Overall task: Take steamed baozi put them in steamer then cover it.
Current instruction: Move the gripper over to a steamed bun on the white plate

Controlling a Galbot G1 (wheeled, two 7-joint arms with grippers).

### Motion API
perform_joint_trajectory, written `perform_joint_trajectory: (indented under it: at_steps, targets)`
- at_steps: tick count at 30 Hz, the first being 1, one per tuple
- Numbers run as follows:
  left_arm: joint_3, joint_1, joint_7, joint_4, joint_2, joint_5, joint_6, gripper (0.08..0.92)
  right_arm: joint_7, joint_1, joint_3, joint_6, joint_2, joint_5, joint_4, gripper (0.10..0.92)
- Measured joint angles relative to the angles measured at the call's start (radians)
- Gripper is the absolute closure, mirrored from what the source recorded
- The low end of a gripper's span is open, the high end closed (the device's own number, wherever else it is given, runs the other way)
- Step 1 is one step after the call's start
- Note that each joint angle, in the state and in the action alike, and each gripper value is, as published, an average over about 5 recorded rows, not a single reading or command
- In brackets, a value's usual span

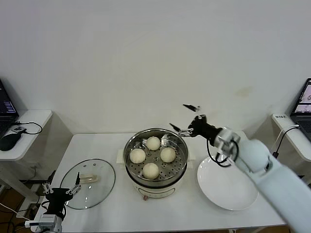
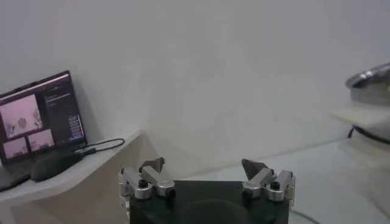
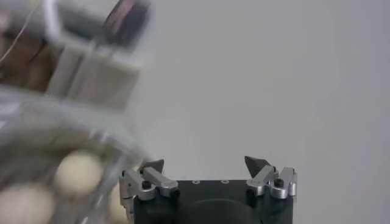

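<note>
Several cream-white baozi point(image 1: 152, 142) lie on the perforated tray inside the shiny steel steamer point(image 1: 156, 172) at the table's middle. The glass cover point(image 1: 88, 183) with its cream handle lies flat on the table to the steamer's left. My right gripper point(image 1: 184, 118) is open and empty, held above the steamer's far right rim. In the right wrist view its fingertips point(image 3: 152, 165) stand wide apart, with blurred baozi point(image 3: 79, 171) nearby. My left gripper point(image 1: 62, 186) is open and empty, low at the table's front left corner by the cover's near edge.
A flat white plate point(image 1: 227, 187) lies right of the steamer, under my right arm. Side tables hold a laptop and mouse point(image 1: 8, 141) at left and a laptop point(image 1: 303, 109) at right. A white wall stands behind.
</note>
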Motion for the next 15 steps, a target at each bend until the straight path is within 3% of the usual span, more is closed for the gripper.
perform_joint_trajectory:
  at_steps: [8,15]
  targets:
    - [-0.027,-0.010,-0.062,0.089,0.025,0.378,-0.094,0.177,0.024,-0.420,0.410,0.135,0.259,-0.088,0.033,0.203]
    - [-0.071,0.011,-0.099,0.138,0.046,0.772,-0.134,0.177,0.044,-0.582,0.625,0.183,0.405,-0.122,0.039,0.202]
